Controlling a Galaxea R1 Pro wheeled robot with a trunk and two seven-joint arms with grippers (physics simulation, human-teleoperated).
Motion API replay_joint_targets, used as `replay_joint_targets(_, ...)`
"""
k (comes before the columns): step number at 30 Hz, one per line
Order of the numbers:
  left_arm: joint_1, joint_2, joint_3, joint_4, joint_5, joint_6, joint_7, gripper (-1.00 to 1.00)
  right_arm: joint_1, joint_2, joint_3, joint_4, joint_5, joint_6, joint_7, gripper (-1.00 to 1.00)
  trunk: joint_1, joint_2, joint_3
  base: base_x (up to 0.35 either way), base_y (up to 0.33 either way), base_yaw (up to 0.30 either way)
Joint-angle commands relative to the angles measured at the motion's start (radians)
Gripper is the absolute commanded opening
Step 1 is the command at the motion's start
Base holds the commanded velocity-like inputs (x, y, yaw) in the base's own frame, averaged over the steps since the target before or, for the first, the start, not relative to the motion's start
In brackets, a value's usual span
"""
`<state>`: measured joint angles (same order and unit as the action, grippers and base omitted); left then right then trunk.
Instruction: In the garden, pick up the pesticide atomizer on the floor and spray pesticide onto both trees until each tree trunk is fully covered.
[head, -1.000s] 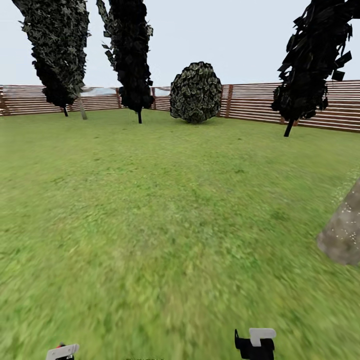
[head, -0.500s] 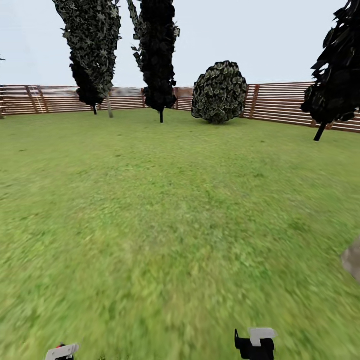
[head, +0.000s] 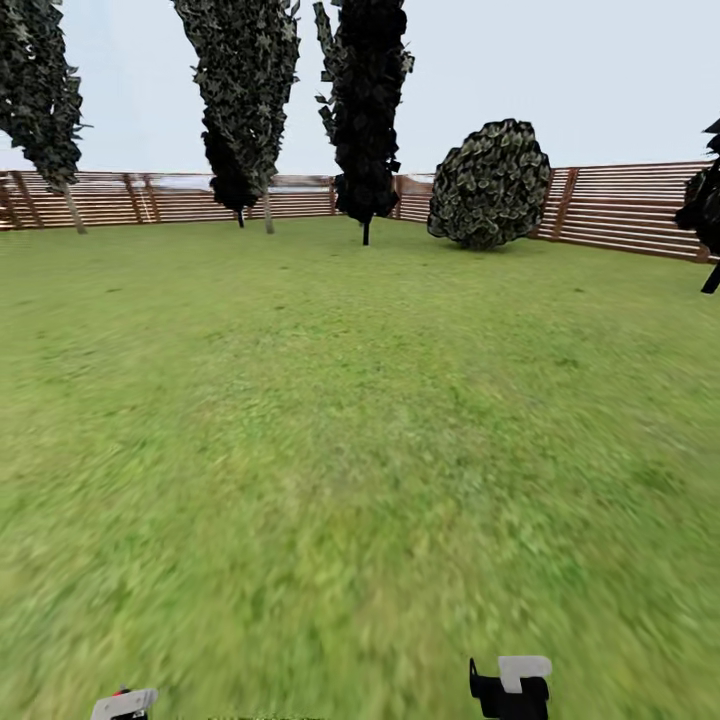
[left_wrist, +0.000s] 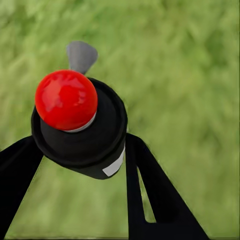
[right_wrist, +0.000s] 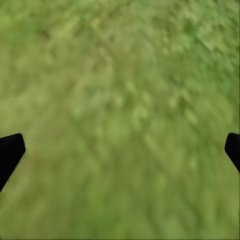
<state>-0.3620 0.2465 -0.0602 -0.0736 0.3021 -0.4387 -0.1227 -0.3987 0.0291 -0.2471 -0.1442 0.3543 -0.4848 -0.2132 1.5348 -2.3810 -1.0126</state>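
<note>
Head view, left to right: a dark cypress (head: 40, 95) is standing at the upper left edge of the frame, then a mottled cypress (head: 243, 90) and a black cypress (head: 367, 100) are rising side by side in the upper middle, all in front of the brown slat fence (head: 620, 205) that is running across the upper part of the frame. A round bush (head: 490, 183) is sitting right of center against the fence, and a sliver of another dark tree (head: 706, 210) is showing at the right edge. The lawn (head: 360, 450) is spreading over the whole lower frame, blurred in the foreground. At the bottom left edge the left gripper (head: 125, 703) is poking in as a pale grey tip with a red speck beside it; at the bottom right of center the right gripper (head: 512, 686) is showing black and pale grey. In the left wrist view the left gripper (left_wrist: 80, 150) is clamping the pesticide atomizer (left_wrist: 80, 127) between its black fingers (left_wrist: 150, 190), red tip facing the camera, grass beyond. In the right wrist view the right gripper (right_wrist: 120, 150) is holding its jaws wide apart, with one fingertip (right_wrist: 10, 150) at each side edge and blurred grass between.
</note>
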Motion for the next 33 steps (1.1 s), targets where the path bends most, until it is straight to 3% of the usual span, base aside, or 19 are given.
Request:
replay_joint_targets(1, 0.0, 0.0, 0.0, 0.0, 0.0, 0.0, 0.0, -1.0, 0.0, 0.0, 0.0, 0.0, 0.0, 0.0, 0.0, 1.0, 0.0, 0.0, 0.0, 0.0, 0.0, 0.279)
replay_joint_targets(33, 0.0, -0.001, 0.0, -0.002, -0.001, 0.0, 0.0, -1.0, 0.0, 0.003, 0.0, 0.0, 0.0, 0.0, 0.0, 1.0, 0.0, 0.0, 0.0, 0.0, 0.0, 0.279)
